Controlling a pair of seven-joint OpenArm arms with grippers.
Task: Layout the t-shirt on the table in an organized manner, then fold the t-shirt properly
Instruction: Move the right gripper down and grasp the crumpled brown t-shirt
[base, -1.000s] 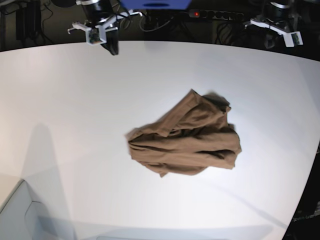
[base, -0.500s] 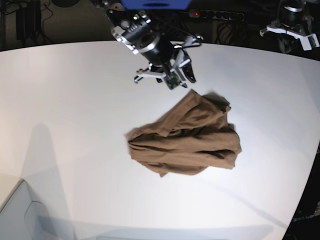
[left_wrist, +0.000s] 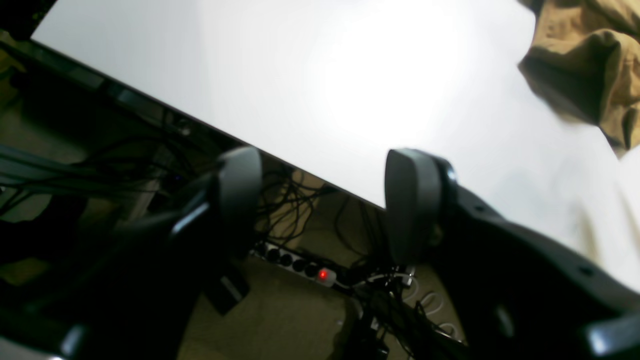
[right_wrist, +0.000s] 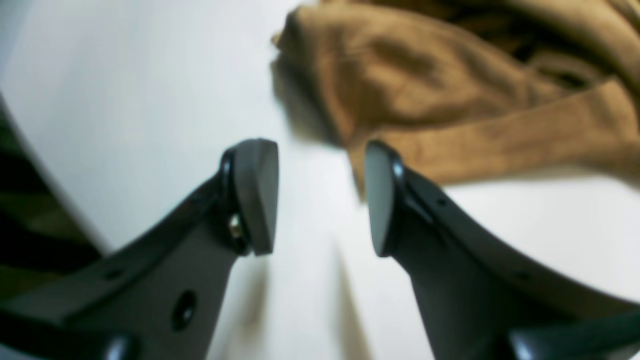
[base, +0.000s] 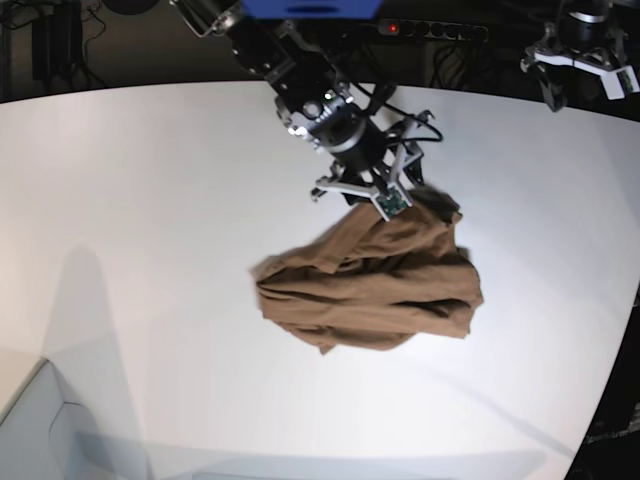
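The brown t-shirt (base: 375, 285) lies crumpled in a heap right of centre on the white table (base: 150, 200). My right gripper (base: 398, 198) hangs over the heap's far corner. In the right wrist view this gripper (right_wrist: 320, 200) stands open well above the bare table, with the t-shirt (right_wrist: 450, 90) edge right behind its fingertips and nothing between them. My left gripper (base: 557, 92) sits at the table's far right edge. In the left wrist view it (left_wrist: 325, 195) is open and empty over the table's rim, with the t-shirt (left_wrist: 590, 65) far off at top right.
A power strip (base: 430, 30) with a red light and loose cables lie on the floor behind the table's back edge. A pale grey box (base: 40, 430) sits at the near left corner. The table's curved edge runs down the right side.
My right arm has swung from the back left edge across to the t-shirt's far corner and its jaws have opened. The left gripper has opened at the back right. The t-shirt has not moved.
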